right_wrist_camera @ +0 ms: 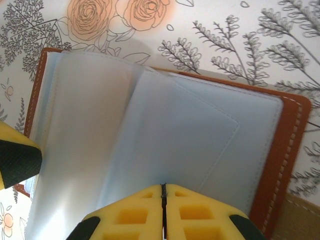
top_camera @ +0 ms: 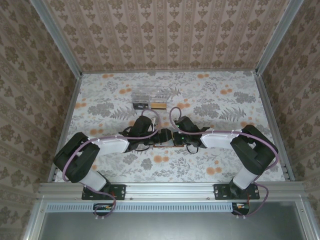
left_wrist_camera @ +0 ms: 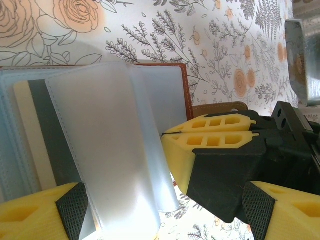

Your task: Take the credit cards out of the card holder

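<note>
The card holder [right_wrist_camera: 295, 150] lies open on the floral table, rust-brown rim around blue-grey inner faces, with cloudy plastic sleeves [left_wrist_camera: 107, 150] standing up from its spine. One sleeve holds a cream credit card with a dark stripe [left_wrist_camera: 37, 130]. My left gripper [left_wrist_camera: 165, 215] is open, one finger on each side of the raised sleeves and nothing pinched. My right gripper [right_wrist_camera: 162, 200] is shut, its yellow fingertips [left_wrist_camera: 215, 131] pressing on the holder's right inner face. In the top view both grippers [top_camera: 161, 136] [top_camera: 176, 138] meet over the holder [top_camera: 162, 145], which they mostly hide.
A clear plastic box [top_camera: 150, 94] stands behind the grippers, with two small flat cards [top_camera: 142, 105] [top_camera: 159, 105] lying inside it, at its front. A metal frame [top_camera: 70, 115] edges the table. A tan strap [left_wrist_camera: 220, 107] sticks out from the holder's right side.
</note>
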You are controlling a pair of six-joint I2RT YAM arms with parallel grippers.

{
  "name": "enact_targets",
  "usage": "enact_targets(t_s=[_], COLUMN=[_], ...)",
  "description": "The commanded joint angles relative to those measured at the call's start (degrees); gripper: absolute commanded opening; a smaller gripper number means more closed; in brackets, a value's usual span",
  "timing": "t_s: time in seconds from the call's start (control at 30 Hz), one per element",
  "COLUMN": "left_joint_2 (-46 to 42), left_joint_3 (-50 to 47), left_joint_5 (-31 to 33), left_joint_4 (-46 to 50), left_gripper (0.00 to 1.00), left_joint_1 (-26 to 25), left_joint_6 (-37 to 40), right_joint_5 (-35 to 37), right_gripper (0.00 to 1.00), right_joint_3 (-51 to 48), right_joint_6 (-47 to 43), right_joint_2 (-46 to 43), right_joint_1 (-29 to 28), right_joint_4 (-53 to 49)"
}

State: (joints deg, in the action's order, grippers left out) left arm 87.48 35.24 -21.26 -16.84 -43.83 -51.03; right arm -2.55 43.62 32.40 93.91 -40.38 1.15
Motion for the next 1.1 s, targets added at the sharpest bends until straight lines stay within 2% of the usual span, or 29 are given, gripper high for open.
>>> enact_targets(t_s=[0.0, 0.17, 0.4, 0.67, 1.07], left_joint_2=[-0.73, 0.09, 3.36, 6.7, 9.86], left_joint_3=[-0.23, 0.72, 3.45, 10.09, 13.86], left_joint_5=[-1.1, -1.84, -3.25, -3.0, -3.72], left_joint_4=[-1.84, -2.49, -4.79, -2.63, -2.63], left_gripper=[0.85, 0.84, 0.84, 0.83, 0.83], left_joint_1=[-0.01, -0.35, -1.98, -5.72, -7.19], left_joint_6=[-0.45, -0.48, -1.27, -0.57, -0.64], right_joint_5=[3.22, 6.62, 6.46, 6.87, 6.63], right_gripper=[0.12, 0.14, 0.14, 0.15, 0.15], right_joint_3=[-0.86, -3.6, -7.66, -11.34, -11.8], right_joint_6=[0.64, 0.87, 1.87, 2.49, 2.09], right_joint_2=[-4.7, -9.46, -11.92, -17.11, -19.55], right_joint_1=[0.52, 1.98, 4.38, 6.39, 7.16], right_joint_4=[-3.05, -4.4, -3.34, -3.1, -4.4])
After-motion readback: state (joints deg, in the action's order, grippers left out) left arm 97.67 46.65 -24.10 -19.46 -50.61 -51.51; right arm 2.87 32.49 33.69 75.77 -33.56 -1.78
